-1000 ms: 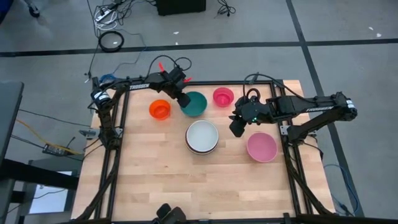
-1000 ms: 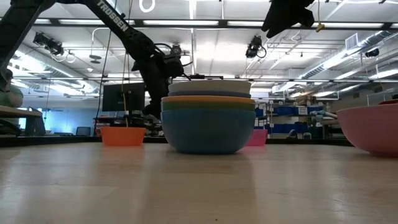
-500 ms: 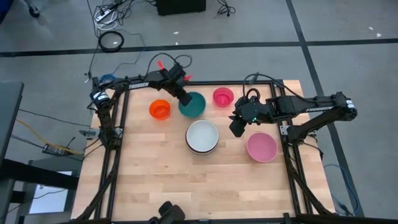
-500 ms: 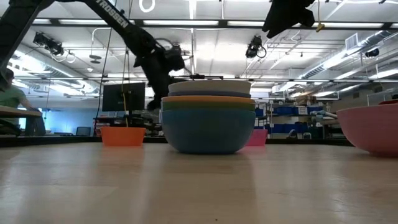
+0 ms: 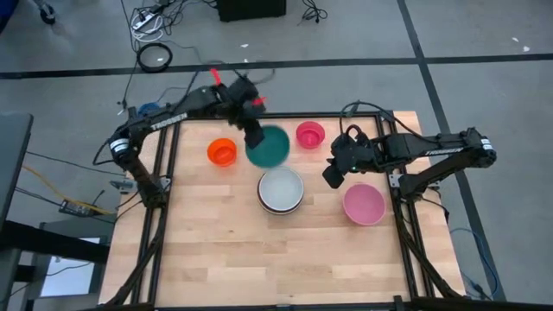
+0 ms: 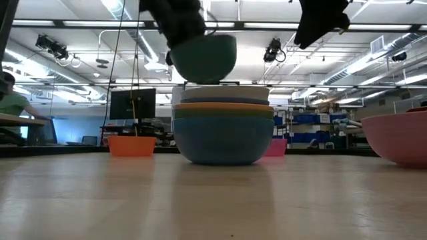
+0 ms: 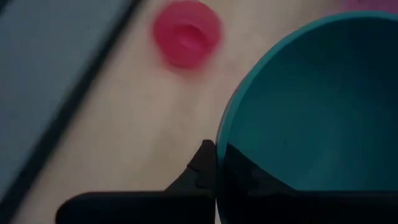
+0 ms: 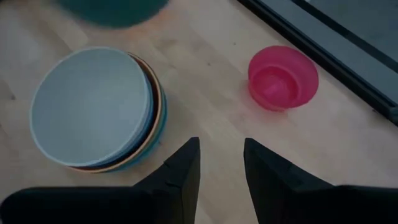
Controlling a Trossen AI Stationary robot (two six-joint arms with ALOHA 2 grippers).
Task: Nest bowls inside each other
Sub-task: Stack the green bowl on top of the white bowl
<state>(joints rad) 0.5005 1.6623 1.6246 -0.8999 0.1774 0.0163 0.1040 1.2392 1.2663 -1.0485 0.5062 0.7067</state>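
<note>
Nearest the low camera, the wooden table (image 6: 213,200) is carrying the nested stack of bowls (image 6: 223,127) at its middle, blue at the bottom with green, orange and a pale one showing as bands above; seen from overhead the stack's top bowl (image 5: 281,189) is showing a whitish inside. The large pink bowl (image 5: 364,204) is sitting to the stack's right, well apart from it. The right gripper (image 5: 333,174) is hanging in the air between the stack and the pink bowl, its fingers (image 8: 183,168) standing parted with nothing between them. Farther back, the left gripper (image 5: 253,136) is holding the teal bowl (image 5: 269,146) clear of the table, just behind and above the stack; its fingers are pinching the bowl's rim, one dark finger (image 7: 202,168) lying against the outer wall while the bowl's inside is filling the space beside it. Beyond that, the small orange bowl (image 5: 222,152) is resting on the table to the left, and the small magenta bowl (image 5: 310,134) is resting at the far edge to the right
</note>
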